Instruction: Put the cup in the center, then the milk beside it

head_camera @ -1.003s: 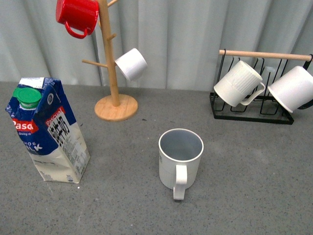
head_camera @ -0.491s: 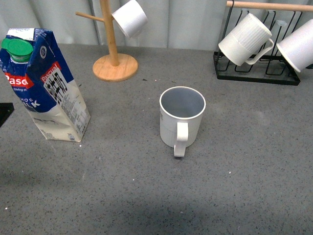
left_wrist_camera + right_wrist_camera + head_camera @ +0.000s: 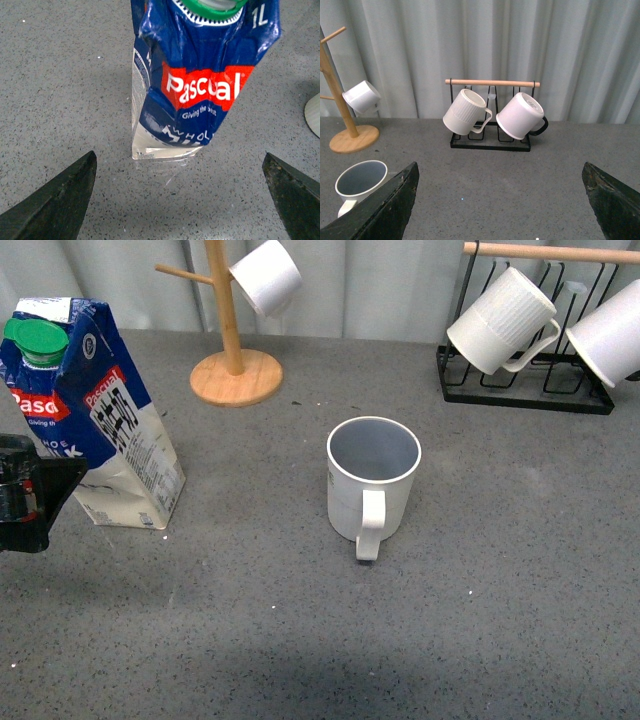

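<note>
Blue-and-white milk carton [image 3: 90, 410] stands at the front view's left edge, the left gripper [image 3: 178, 162] spread wide before it (the wrist view shows this), the cup [image 3: 372, 485] at centre, a mug tree [image 3: 236, 377] and rack [image 3: 540, 406] behind; right gripper [image 3: 500, 172] likewise parted.

The cream smooth cup [image 3: 372, 486] stands upright mid-table; the blue-and-white, green-capped milk [image 3: 85, 410] stands upright, well left.

Grey table [image 3: 520, 590]: cup [image 3: 372, 490], milk [image 3: 95, 410], tree [image 3: 237, 377], rack [image 3: 530, 407]
</note>
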`<state>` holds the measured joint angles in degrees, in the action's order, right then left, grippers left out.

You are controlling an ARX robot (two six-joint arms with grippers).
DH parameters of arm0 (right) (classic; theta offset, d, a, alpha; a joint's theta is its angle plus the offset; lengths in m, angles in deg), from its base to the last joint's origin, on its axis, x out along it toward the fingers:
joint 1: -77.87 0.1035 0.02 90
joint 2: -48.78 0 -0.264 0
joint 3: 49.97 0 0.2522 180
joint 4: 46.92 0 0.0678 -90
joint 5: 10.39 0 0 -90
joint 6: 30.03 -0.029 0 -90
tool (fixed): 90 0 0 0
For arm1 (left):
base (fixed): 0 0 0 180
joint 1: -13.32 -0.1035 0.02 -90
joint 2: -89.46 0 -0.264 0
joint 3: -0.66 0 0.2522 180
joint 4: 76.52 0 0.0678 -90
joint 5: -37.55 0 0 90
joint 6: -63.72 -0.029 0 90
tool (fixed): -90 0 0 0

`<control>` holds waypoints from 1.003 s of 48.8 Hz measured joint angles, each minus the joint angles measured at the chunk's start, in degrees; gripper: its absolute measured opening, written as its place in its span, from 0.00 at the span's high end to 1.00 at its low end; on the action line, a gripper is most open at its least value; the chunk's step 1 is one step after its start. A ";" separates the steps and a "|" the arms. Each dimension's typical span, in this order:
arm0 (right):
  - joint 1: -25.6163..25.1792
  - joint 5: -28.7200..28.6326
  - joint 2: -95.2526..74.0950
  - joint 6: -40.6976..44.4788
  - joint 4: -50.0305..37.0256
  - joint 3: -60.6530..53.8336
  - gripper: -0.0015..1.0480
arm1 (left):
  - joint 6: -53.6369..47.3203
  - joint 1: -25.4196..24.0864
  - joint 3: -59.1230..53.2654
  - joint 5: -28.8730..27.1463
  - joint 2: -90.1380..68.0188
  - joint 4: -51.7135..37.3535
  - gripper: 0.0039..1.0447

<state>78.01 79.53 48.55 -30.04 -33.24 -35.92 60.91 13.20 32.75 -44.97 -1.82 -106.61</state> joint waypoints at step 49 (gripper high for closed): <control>0.00 0.00 0.00 0.00 0.00 0.02 0.09 | 5.60 0.79 11.56 -2.84 -7.91 2.73 0.37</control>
<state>78.01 79.53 48.55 -30.04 -33.24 -35.90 66.50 13.99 44.31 -47.81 -9.73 -103.88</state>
